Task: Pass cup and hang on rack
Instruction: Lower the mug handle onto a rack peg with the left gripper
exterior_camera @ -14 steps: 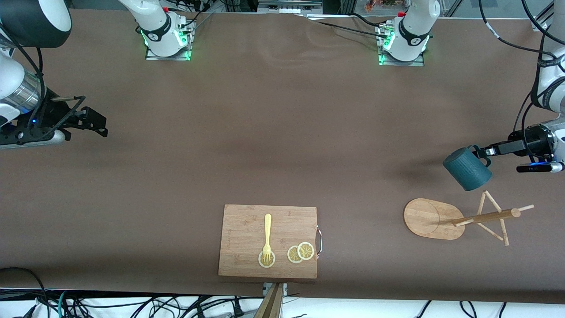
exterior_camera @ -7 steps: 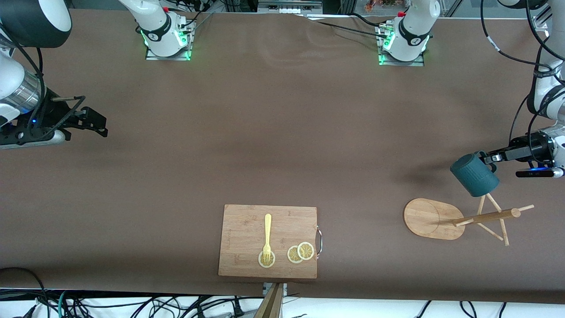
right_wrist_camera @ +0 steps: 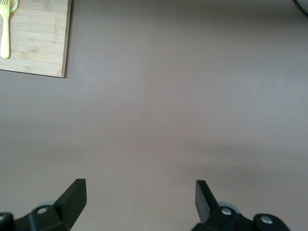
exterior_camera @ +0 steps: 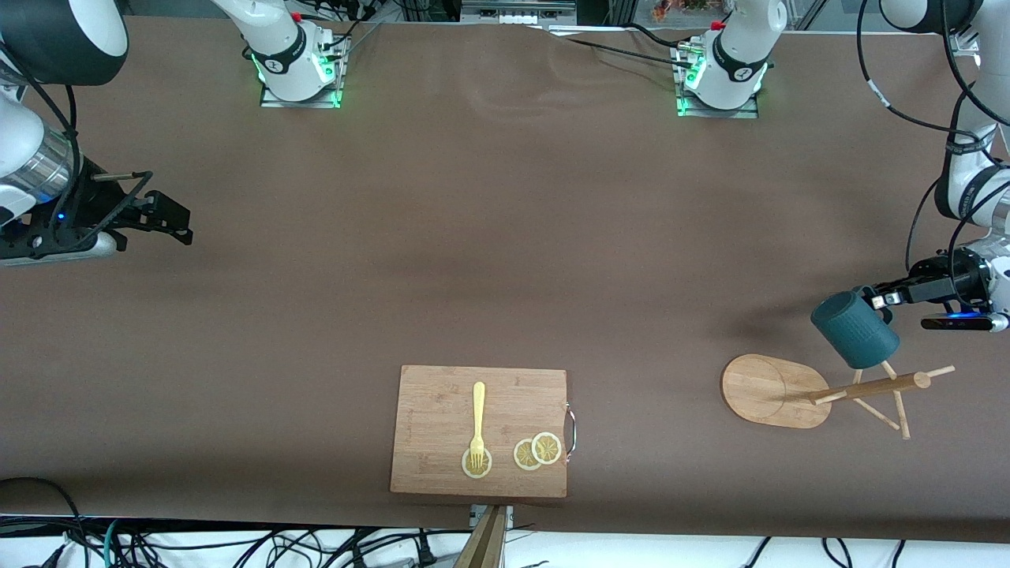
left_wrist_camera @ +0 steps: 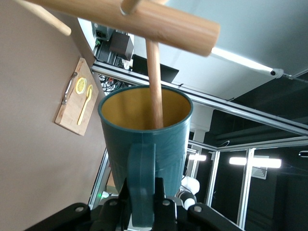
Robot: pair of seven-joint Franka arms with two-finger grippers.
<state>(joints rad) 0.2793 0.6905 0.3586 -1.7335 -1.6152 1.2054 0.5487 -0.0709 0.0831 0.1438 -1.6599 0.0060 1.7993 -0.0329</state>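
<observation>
My left gripper is shut on the handle of the dark teal cup and holds it in the air over the rack. The rack is a bamboo mug tree with an oval base, at the left arm's end of the table. In the left wrist view one thin peg of the rack reaches into the cup's tan mouth, and the fingers clamp the handle. My right gripper is open and empty, waiting over bare table at the right arm's end; it also shows in the right wrist view.
A rectangular bamboo cutting board lies near the table's front edge, with a yellow fork and lemon slices on it. The board's corner shows in the right wrist view. Cables hang along the front edge.
My left gripper has carried the cup down toward the rack, so the cup now overlaps the rack's upper pegs. The right arm has not moved.
</observation>
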